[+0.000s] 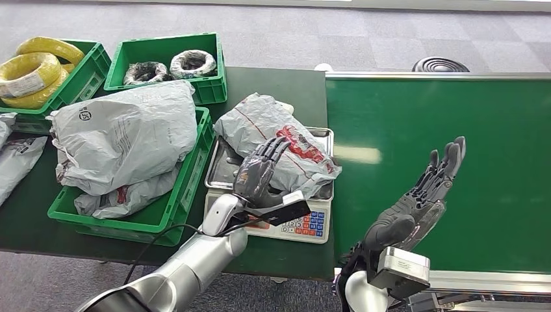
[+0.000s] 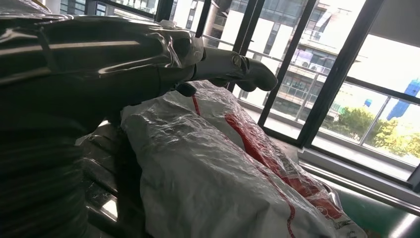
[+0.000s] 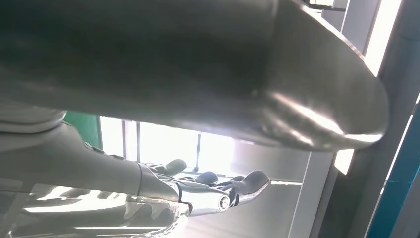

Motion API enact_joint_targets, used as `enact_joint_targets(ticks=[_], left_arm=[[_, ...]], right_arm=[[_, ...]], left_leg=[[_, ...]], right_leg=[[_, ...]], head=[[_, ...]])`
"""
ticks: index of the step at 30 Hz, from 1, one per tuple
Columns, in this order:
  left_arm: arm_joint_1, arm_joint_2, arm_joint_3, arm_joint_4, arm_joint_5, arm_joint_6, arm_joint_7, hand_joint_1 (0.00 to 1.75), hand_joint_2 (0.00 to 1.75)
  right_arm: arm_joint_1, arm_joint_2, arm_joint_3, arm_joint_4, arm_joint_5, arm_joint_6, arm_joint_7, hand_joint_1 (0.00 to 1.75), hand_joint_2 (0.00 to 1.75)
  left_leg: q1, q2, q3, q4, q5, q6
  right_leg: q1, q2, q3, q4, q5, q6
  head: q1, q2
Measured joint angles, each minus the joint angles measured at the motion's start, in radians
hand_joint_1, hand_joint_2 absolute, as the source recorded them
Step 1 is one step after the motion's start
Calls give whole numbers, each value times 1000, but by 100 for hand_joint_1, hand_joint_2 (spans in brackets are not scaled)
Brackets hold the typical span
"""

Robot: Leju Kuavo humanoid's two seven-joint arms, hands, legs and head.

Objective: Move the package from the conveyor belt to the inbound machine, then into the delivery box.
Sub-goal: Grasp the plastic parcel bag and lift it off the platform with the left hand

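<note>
My left hand (image 1: 260, 172) is held open just above the crumpled grey plastic mail package with red print (image 1: 276, 140), fingers spread over its near end; it hovers over the bag, and no finger has closed on the film; from my left wrist the grey thumb (image 2: 237, 69) stands just above the same package (image 2: 223, 183), not pressed into it. The package sits on the shallow steel tray (image 1: 224, 166) of the white weighing scale with coloured keys (image 1: 305, 224), hanging over the tray's edge at twelve o'clock and at three o'clock.

My right hand (image 1: 422, 195) is released, fingers straight and apart, raised over the bare green conveyor belt (image 1: 455, 117), well apart from the package at about four o'clock of it; it holds nothing.

At nine o'clock of the scale, touching it, stands a green plastic crate (image 1: 188, 182) heaped with large grey mail bags (image 1: 123, 136); beyond, at eleven o'clock, a second green crate (image 1: 211, 81) holds dark wrapped coils, and a third crate (image 1: 81, 81) at ten o'clock holds yellow coiled hose (image 1: 29, 71).
</note>
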Motion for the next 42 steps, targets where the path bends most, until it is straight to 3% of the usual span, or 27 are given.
enact_joint_targets(ticks=[1, 2, 5, 6, 8, 27, 36, 42], left_arm=[[0, 0, 0, 2, 0, 1, 0, 0, 175], [0, 0, 0, 3, 0, 2, 0, 13, 175], [0, 0, 0, 7, 0, 2, 0, 122, 175], [0, 0, 0, 7, 0, 1, 0, 150, 175], [0, 0, 0, 8, 0, 0, 0, 159, 175], [0, -2, 3, 7, 6, -7, -21, 163, 175], [5, -2, 81, -41, 190, -37, -174, 169, 175], [9, 2, 138, -96, 246, -49, -211, 174, 175]], right_arm=[[0, 0, 0, 0, 0, 0, 0, 0, 0], [0, 0, 0, 0, 0, 0, 0, 0, 0], [0, 0, 0, 0, 0, 0, 0, 0, 0], [0, 0, 0, 0, -1, 0, 0, 0, 0], [0, 0, 1, 0, -1, 0, 0, 0, 0], [0, 0, 2, 0, 1, 0, 0, 0, 0], [0, 0, 0, 0, -1, 0, 0, 0, 0], [0, 0, -2, 0, -2, 0, 0, 0, 0]], left_leg=[[0, 0, 0, 0, 0, 0], [0, 0, 0, 0, 0, 0], [0, 0, 0, 0, 0, 0], [0, 0, 0, 0, 0, 0], [0, 0, 0, 0, 0, 0], [0, 0, 0, 0, 0, 0], [0, 0, 0, 0, 0, 0], [0, 0, 0, 0, 0, 0]], right_leg=[[0, 0, 0, 0, 0, 0], [0, 0, 0, 0, 0, 0], [0, 0, 0, 0, 0, 0], [0, 0, 0, 0, 0, 0], [0, 0, 0, 0, 0, 0], [0, 0, 0, 0, 0, 0], [0, 0, 0, 0, 0, 0], [0, 0, 0, 0, 0, 0]], head=[[0, 0], [0, 0], [0, 0], [0, 0], [0, 0], [0, 0], [0, 0], [0, 0]])
